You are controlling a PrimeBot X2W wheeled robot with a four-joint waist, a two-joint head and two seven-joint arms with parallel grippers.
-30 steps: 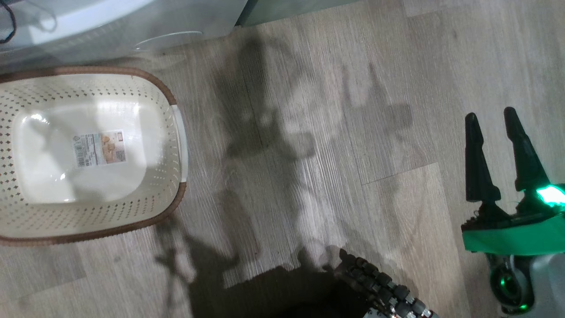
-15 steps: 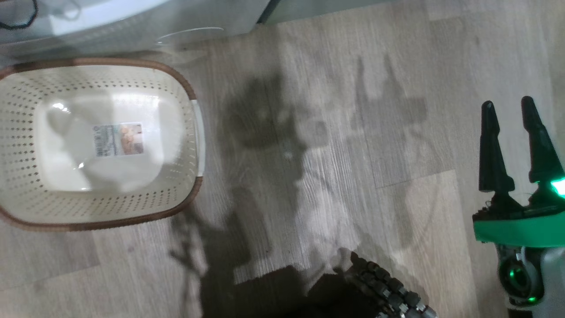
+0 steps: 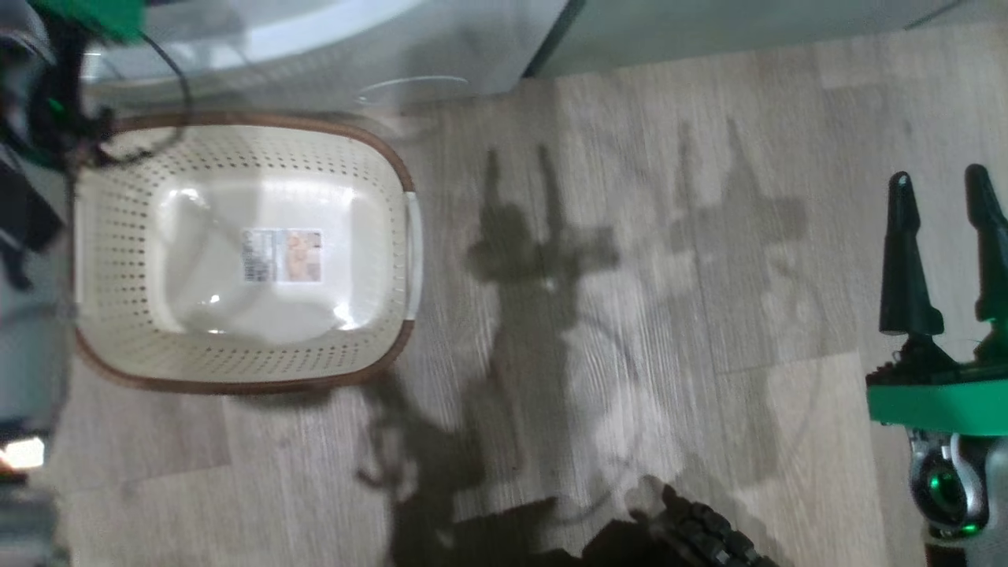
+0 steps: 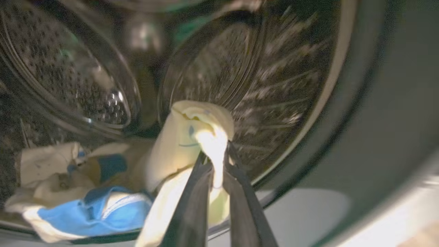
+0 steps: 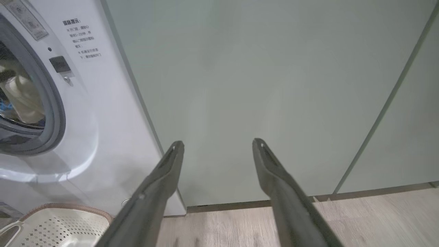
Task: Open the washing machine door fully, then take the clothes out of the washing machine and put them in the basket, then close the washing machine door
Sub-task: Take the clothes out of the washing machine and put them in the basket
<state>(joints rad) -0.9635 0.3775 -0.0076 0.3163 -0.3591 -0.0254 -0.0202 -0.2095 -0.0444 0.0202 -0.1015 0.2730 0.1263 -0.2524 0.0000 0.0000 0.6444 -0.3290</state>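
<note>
Left wrist view: left gripper sits inside the steel drum of the white front-loading washing machine, jaws closed on a fold of the pale yellow soft clothes; blue-trimmed garments heaped lower left. Right wrist view: right gripper faces pale green cabinet, jaws wide apart. Head view: cream perforated plastic basket on wood floor, just before the machine.

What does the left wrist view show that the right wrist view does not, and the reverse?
Left wrist view: the left gripper shut on a pale yellow piece of the clothes, with more heaped in the drum. Right wrist view: the right gripper open before a pale green cabinet, the basket low at left, wooden floor. Both: the washing machine with clothes inside.
</note>
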